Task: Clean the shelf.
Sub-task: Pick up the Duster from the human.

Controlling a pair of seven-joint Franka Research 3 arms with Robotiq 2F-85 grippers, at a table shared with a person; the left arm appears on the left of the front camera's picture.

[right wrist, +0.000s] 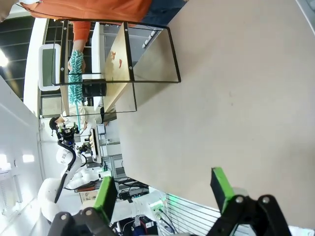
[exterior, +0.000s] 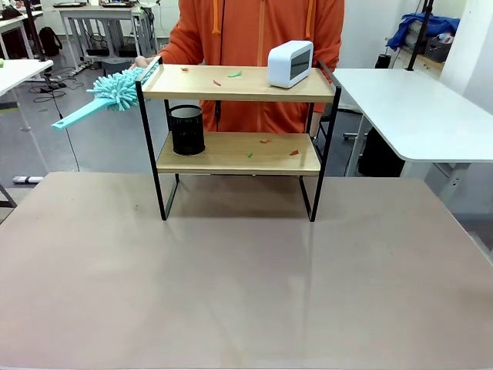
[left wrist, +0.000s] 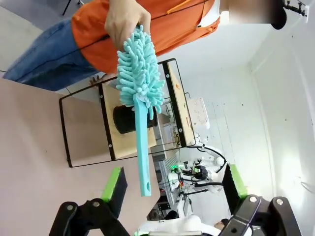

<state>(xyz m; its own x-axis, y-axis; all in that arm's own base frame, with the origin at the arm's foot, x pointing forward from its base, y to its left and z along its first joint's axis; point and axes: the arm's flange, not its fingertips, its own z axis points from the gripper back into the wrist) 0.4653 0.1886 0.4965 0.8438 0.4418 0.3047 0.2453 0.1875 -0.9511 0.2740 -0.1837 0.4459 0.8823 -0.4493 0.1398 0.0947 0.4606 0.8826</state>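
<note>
Teal duster (left wrist: 140, 93), held at its fluffy head by the person's hand (left wrist: 123, 19), points handle-first between the left gripper (left wrist: 174, 183)'s 2 fingers, which stand apart, empty. Beyond it the shelf (exterior: 231, 86) stands on the table (exterior: 231, 293), scraps (exterior: 234, 74) on both boards. The right gripper (right wrist: 164, 189) is likewise spread and empty, the shelf well ahead.

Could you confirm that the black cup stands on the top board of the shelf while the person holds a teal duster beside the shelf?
Not quite: the front view shows the black cup on the lower board of the shelf, not the top; the person does hold a teal duster beside the shelf.
</note>
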